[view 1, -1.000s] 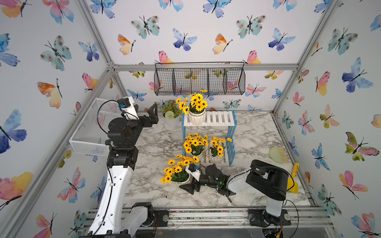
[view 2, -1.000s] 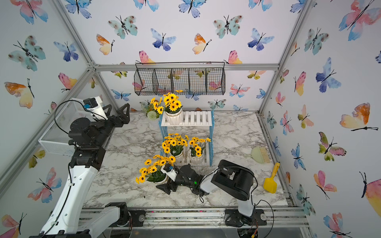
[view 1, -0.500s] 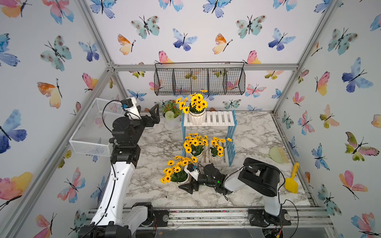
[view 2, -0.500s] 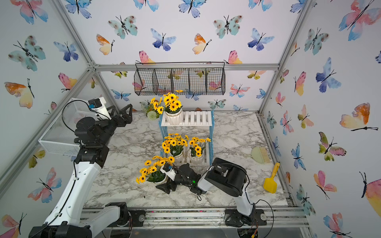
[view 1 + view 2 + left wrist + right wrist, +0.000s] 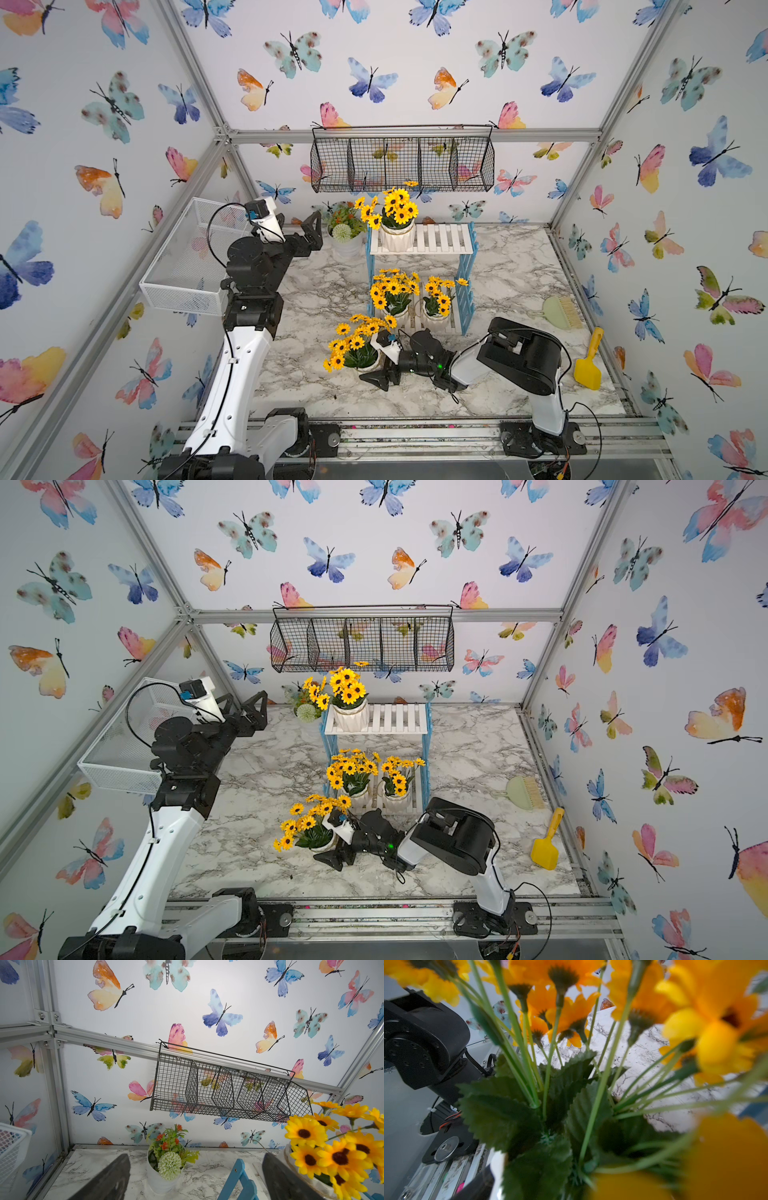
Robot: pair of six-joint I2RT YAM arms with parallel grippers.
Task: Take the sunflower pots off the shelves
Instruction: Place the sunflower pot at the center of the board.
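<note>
We see the right end effector [image 5: 377,365] low on the counter [image 5: 316,291], its jaws spread wide to either side of one sunflower pot [image 5: 353,343]. This pot stands on the counter just in front of the shelves [image 5: 440,239]; we cannot tell whether the fingers touch it. A second pot [image 5: 392,291] and a third pot [image 5: 438,297] sit side by side on the lower shelf. A fourth pot [image 5: 397,239] sits at the left end of the top shelf. The left end effector [image 5: 244,702] hangs raised to the left of the shelves, jaws wide and empty.
</note>
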